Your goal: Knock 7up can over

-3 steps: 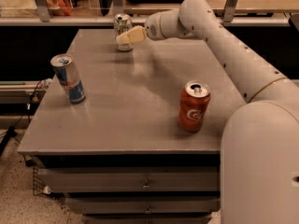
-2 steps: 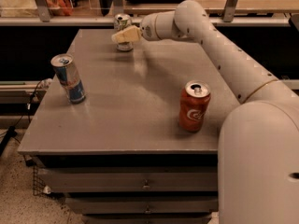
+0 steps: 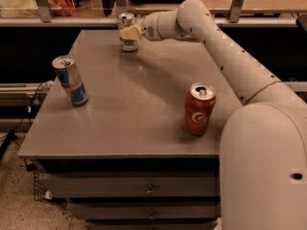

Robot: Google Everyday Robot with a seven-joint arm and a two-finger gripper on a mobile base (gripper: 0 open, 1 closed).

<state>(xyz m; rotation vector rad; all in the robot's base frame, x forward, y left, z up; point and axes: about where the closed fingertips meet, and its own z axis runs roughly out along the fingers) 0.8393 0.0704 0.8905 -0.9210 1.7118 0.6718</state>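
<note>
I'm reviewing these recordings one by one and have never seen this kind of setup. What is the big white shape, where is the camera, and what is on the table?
There is only one picture, from one camera that looks down over the table; where the camera is mounted is not on record. The big white shape is the robot's single arm, which reaches from the lower right to the table's far edge. Its tip is the gripper, the cream-coloured part.

Three drink cans stand upright on the grey table:
- the 7up can at the far edge
- a blue-and-silver can on the left
- an orange-red can nearer the camera

The gripper sits right at the 7up can's side. Nothing is lifted or clearly held.
</note>
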